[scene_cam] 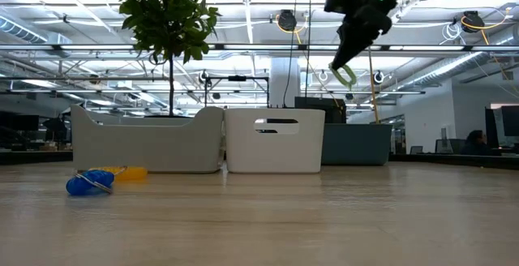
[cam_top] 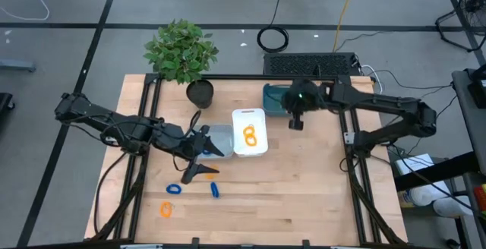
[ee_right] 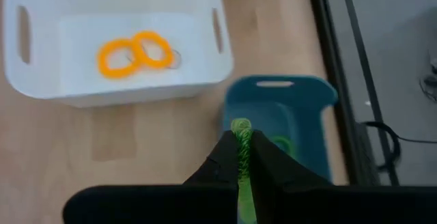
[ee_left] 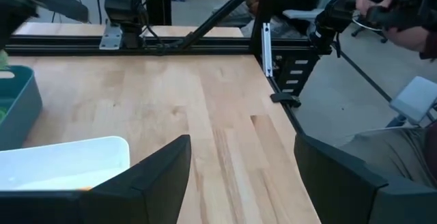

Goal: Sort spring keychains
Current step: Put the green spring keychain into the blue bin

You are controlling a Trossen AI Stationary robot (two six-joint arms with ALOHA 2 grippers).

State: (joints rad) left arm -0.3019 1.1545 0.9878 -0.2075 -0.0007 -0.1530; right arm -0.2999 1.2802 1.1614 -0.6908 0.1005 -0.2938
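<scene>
- One green spring keychain (ee_right: 240,157) hangs clamped in the right gripper (ee_right: 240,169), directly above the teal tray (ee_right: 311,125), long axis vertical.
- The left gripper (cam_top: 199,152), fingers apart and empty, waits beside the grey tray (cam_top: 220,137), well apart from the teal tray.

Bare tabletop (cam_top: 304,196) right of trays (cam_top: 249,149)

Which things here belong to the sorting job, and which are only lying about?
Job:
- green keychain in the shut right claw
- orange keychains in the white tray
- teal tray
- grey tray
- loose blue keychains and orange keychains
- open left claw

Lying about:
- plant
- keyboard
- cable coil
</scene>
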